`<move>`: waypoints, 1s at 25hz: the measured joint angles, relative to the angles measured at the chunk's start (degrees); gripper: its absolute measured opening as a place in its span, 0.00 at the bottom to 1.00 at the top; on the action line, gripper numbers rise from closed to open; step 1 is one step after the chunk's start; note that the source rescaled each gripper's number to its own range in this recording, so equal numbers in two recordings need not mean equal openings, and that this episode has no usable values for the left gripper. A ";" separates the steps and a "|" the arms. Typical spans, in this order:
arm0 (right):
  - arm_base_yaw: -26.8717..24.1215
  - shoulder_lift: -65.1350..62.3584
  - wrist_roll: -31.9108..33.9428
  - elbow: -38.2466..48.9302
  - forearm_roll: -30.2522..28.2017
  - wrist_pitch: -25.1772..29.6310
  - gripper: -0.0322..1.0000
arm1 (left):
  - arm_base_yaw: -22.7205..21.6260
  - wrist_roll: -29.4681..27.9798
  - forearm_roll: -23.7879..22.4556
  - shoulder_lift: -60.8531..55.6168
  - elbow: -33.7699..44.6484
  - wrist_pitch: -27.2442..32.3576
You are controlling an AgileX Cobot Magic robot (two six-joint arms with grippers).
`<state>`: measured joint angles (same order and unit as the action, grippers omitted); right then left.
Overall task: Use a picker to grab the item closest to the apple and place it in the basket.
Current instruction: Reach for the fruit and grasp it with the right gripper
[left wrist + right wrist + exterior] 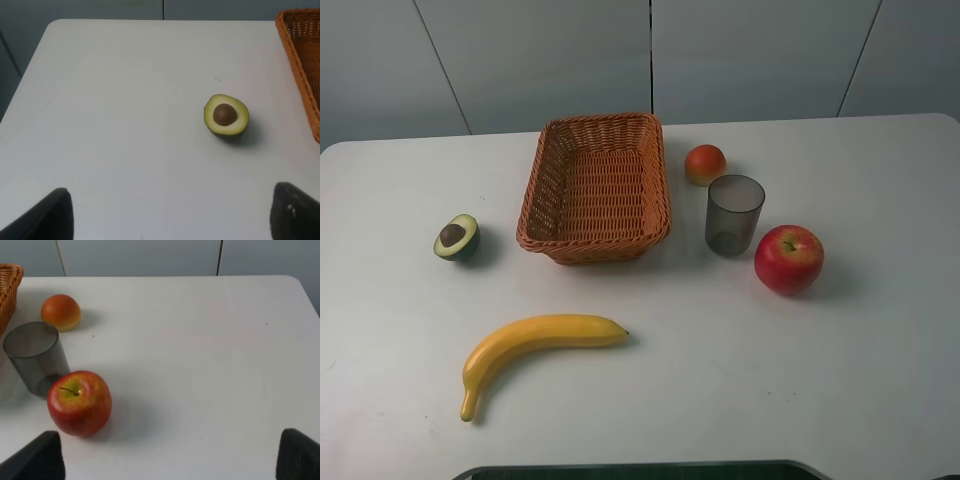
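Observation:
A red apple (788, 258) (79, 403) rests on the white table at the right. Just left of it stands a dark translucent cup (734, 214) (36, 357), upright and a small gap away. The woven basket (552, 165) (299, 50) sits empty behind the table's middle. Neither gripper shows in the exterior high view. My left gripper (170, 215) is open, its dark fingertips (50, 217) spread wide over bare table near the avocado. Open too is my right gripper (172, 457), with nothing between its fingertips (40, 460), on the near side of the apple.
A halved avocado (457, 237) (226, 115) lies left of the basket. A yellow banana (530, 345) lies near the front. A small orange-red fruit (705, 164) (61, 312) sits behind the cup. The table's right edge (307, 295) is well away from the apple.

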<state>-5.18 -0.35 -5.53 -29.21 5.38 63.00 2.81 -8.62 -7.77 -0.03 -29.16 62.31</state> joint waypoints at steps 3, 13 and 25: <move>0.00 0.00 0.00 0.00 0.00 0.00 0.91 | 0.00 0.00 0.00 0.00 0.00 0.00; 0.00 0.00 0.00 0.00 0.00 0.00 0.91 | 0.00 0.00 0.00 0.00 0.00 0.00; 0.00 0.00 0.00 0.00 0.00 0.00 0.91 | 0.00 -0.20 0.00 0.00 0.00 0.00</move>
<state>-5.18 -0.35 -5.53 -29.21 5.38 63.00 2.81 -8.82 -7.77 -0.03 -29.16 62.31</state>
